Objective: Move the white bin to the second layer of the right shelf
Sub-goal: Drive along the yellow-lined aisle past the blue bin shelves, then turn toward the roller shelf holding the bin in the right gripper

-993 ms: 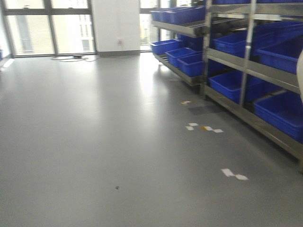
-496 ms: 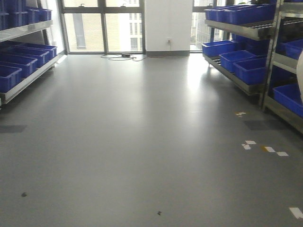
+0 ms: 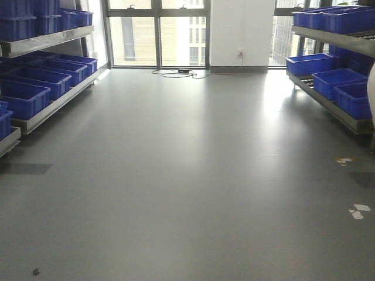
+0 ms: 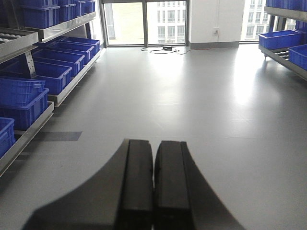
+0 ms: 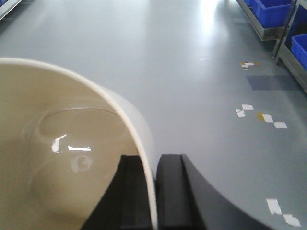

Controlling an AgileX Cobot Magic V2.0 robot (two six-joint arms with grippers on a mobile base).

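Observation:
The white bin (image 5: 57,158) fills the left of the right wrist view, its glossy cream inside facing me. My right gripper (image 5: 154,160) is shut on its wall, one finger inside the rim and one outside. A pale sliver of the white bin (image 3: 372,96) shows at the front view's right edge. My left gripper (image 4: 154,143) is shut with nothing in it, above bare grey floor. The right shelf (image 3: 334,36) stands far right. Blue crates load the two levels that show, and I cannot tell which is its second layer.
A left rack (image 3: 47,40) with blue crates (image 4: 29,81) runs along the left wall. Blue crates (image 3: 337,82) sit on the right rack's low level. White tape marks (image 3: 358,211) lie on the floor at the right, and a cable (image 3: 181,72) by the far windows.
The front view has swung left. The right rack slid from filling the right side to the far right edge, and the left rack came into view. The bin stays at the right edge.

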